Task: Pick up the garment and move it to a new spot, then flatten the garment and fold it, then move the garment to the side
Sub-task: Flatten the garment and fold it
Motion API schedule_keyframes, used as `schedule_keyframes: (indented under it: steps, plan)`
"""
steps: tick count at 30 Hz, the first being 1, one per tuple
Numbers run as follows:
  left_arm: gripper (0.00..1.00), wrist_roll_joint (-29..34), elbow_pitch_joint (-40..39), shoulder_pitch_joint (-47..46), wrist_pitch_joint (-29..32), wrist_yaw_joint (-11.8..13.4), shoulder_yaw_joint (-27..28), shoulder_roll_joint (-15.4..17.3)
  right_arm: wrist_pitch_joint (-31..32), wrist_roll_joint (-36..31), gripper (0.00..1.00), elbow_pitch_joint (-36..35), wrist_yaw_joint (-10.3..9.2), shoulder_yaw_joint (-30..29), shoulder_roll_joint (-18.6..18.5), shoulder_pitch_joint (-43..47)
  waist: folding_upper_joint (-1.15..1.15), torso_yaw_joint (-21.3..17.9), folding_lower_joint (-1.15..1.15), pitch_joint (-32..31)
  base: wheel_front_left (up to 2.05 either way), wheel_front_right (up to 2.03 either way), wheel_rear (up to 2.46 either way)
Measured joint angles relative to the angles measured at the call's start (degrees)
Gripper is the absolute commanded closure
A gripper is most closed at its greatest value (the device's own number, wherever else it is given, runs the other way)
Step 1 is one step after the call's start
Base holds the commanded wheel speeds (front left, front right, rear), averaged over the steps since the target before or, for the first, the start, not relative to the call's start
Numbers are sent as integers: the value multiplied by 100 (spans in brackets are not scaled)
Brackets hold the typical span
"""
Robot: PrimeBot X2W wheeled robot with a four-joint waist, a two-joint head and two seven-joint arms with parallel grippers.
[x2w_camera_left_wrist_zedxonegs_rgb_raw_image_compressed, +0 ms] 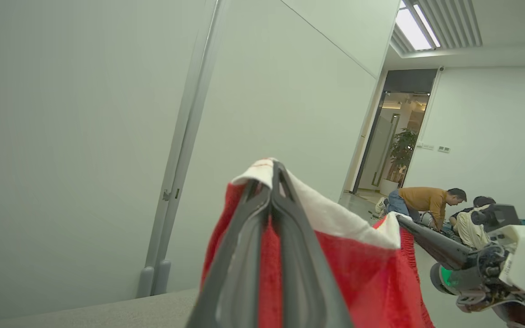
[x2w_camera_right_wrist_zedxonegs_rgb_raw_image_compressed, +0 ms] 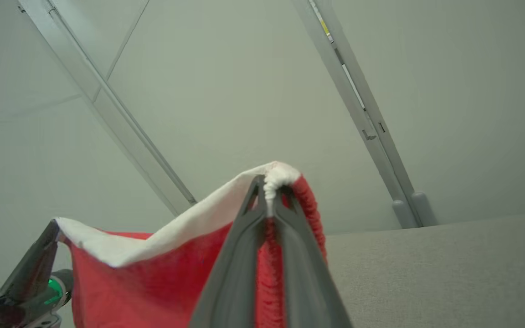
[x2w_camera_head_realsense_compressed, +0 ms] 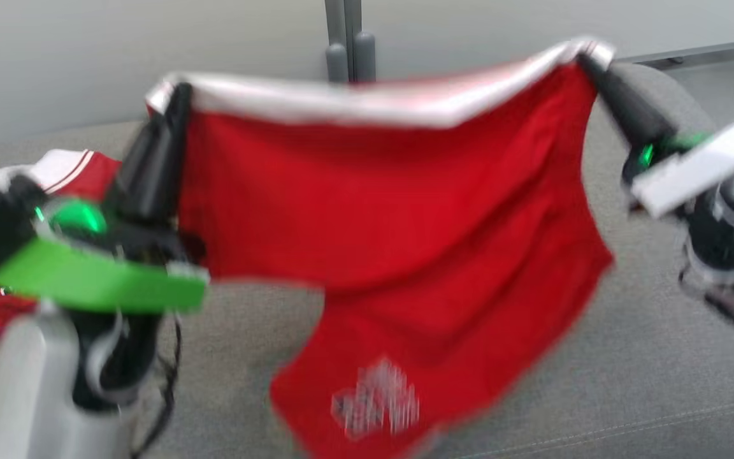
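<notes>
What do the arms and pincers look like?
The left pincer has two long, dark, tapering fingers, a green light at the base, a bright green plate on the wrist, a pale grey forearm and a black cable. The right pincer has the same fingers and light, but a white plate.

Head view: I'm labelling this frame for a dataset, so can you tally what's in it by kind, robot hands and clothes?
Robot hands: 2, the left hand and the right hand, both shut on the shorts
red shorts, held up: 1
heap of other red and white clothes: 1, separate pieces too blurred to count
Total: 4
</notes>
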Motion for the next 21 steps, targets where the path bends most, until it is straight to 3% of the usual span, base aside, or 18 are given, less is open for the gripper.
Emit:
schedule_keyframes:
  steps: [4, 7, 9, 13, 21]
  plan:
    - [100, 104, 765, -1560, 5, 43, 303, -114, -244, -371, 100, 815, -413, -684, 438, -1428, 0, 94, 0, 91, 0, 0, 0]
    - [100, 182, 835, -2465, -144, 56, 456, -211, -341, -589, 100, 894, -416, -788, 613, -2329, 0, 181, 0, 101, 0, 0, 0]
    - [100, 180, 920, -2588, -160, 55, 439, -233, -339, -626, 100, 1024, -360, -639, 645, -2372, 0, 214, 0, 107, 0, 0, 0]
    - [100, 88, 1301, -1886, -123, 46, 209, -255, -60, -583, 100, 1512, -204, 31, 726, -1604, 0, 227, 0, 154, 0, 0, 0]
    - [100, -68, 2517, 910, -285, 46, -391, -476, 126, -498, 100, 2549, 52, 1055, 942, 513, 0, 166, 0, 387, 0, 0, 0]
